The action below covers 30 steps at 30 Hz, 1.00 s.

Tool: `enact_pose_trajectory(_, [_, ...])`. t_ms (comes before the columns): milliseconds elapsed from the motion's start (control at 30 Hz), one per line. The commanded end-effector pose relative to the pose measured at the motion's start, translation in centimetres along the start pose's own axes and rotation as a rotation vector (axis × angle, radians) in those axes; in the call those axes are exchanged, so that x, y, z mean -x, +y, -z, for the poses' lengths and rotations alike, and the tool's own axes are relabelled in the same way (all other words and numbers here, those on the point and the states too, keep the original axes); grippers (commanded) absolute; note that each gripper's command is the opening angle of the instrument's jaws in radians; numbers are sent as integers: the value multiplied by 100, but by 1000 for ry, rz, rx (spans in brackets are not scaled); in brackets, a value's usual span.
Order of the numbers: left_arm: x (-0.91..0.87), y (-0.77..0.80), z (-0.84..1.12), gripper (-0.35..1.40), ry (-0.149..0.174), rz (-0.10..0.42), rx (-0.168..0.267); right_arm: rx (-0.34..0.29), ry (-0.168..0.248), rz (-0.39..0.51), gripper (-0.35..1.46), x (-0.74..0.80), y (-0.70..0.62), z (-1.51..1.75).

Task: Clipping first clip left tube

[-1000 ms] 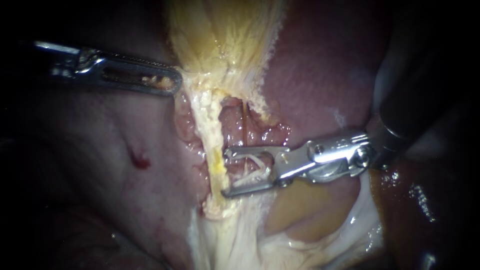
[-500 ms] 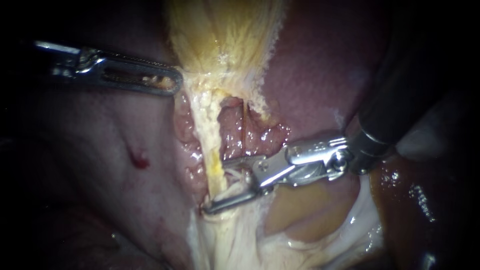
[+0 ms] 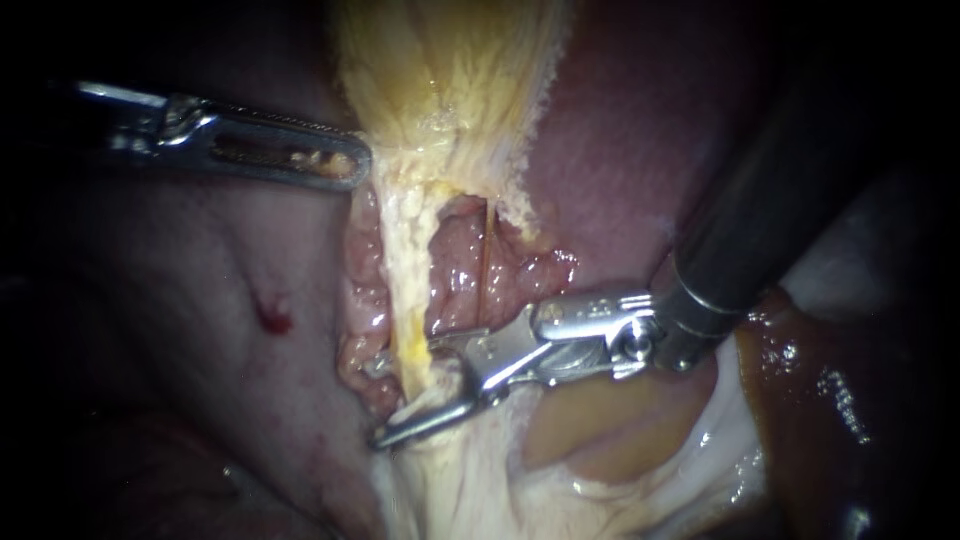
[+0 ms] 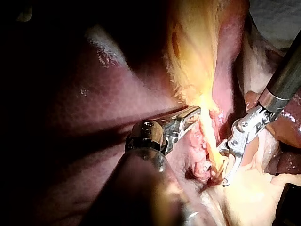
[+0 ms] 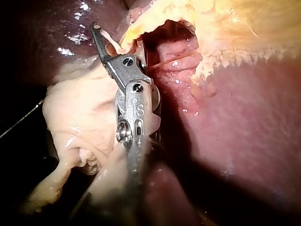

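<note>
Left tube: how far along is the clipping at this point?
Done: the left instrument grips the gallbladder, and the right instrument has its open jaws either side of the left tube. In hand: placing the jaws. Left: closing them; no clip shows on the tube yet.

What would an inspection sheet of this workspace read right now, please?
Surface: liver, moist, with a small red spot.
Job's things: left tube taut below the gallbladder; no clip seen on it.
Clutter: nothing seen.
Instruments: left instrument jaws shut on the gallbladder; right instrument jaws open astride the left tube.
Cables: one thin strand, unclear what.
Surroundings: dark, nothing seen.
</note>
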Motion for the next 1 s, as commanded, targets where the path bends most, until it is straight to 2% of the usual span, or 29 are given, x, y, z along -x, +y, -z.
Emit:
enact_pose_trajectory(33, [0,0,0,-35,1,0,-2,1,-1,0,46,0,0,0])
enact_pose_trajectory(233, [0,0,0,-35,1,0,-3,-1,2,0,48,-1,-3,0])
enact_pose_trajectory(700, [0,3,1,-35,1,-1,-4,-30,25,5,49,-17,-35,-12])
enact_pose_trajectory(1000, [-1,5,1,-35,1,-1,-4,-35,28,5,49,-19,-41,-9])
